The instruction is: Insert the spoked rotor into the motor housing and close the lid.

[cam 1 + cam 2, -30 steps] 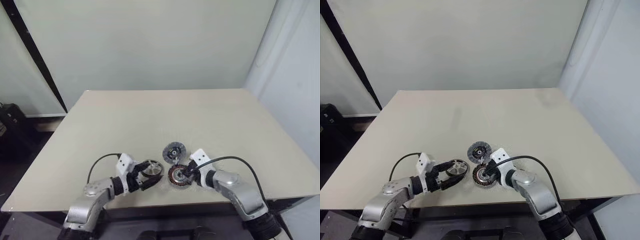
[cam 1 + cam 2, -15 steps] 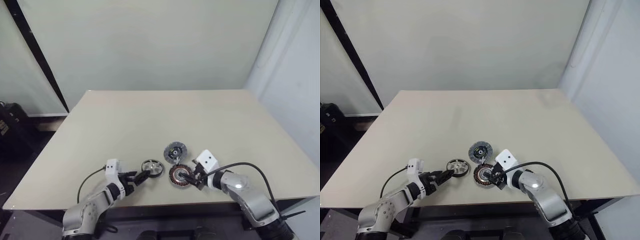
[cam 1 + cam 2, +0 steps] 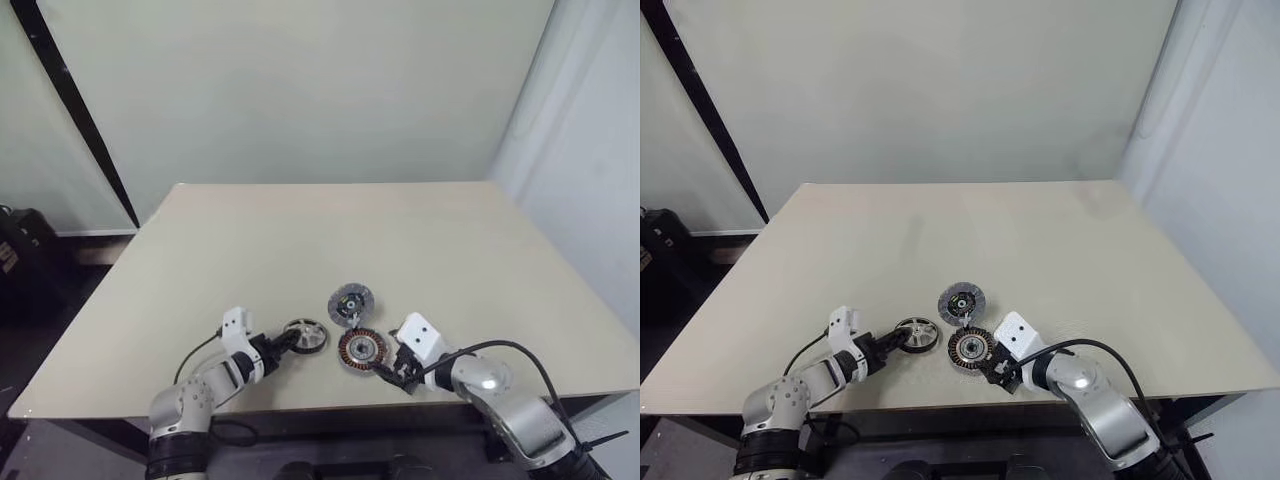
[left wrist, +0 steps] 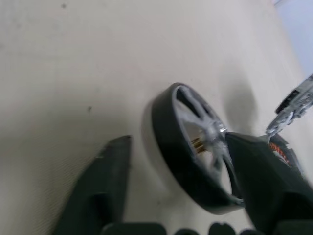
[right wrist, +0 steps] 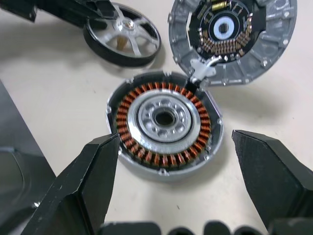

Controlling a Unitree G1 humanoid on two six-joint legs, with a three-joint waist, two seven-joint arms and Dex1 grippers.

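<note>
The left gripper (image 4: 171, 196) stands partly open astride the spoked rotor (image 4: 195, 147), a shiny silver wheel with a dark rim; one black finger (image 4: 264, 181) touches its hub side, the other (image 4: 105, 181) stands just clear of the rim. The right gripper (image 5: 181, 191) is wide open, holding nothing, its fingers either side of the motor housing (image 5: 164, 122), a round disc ringed with copper windings. The rotor lies just left of the housing on the beige table (image 3: 300, 240). The lid (image 5: 234, 36), a grey toothed disc, lies just beyond the housing, touching it.
</note>
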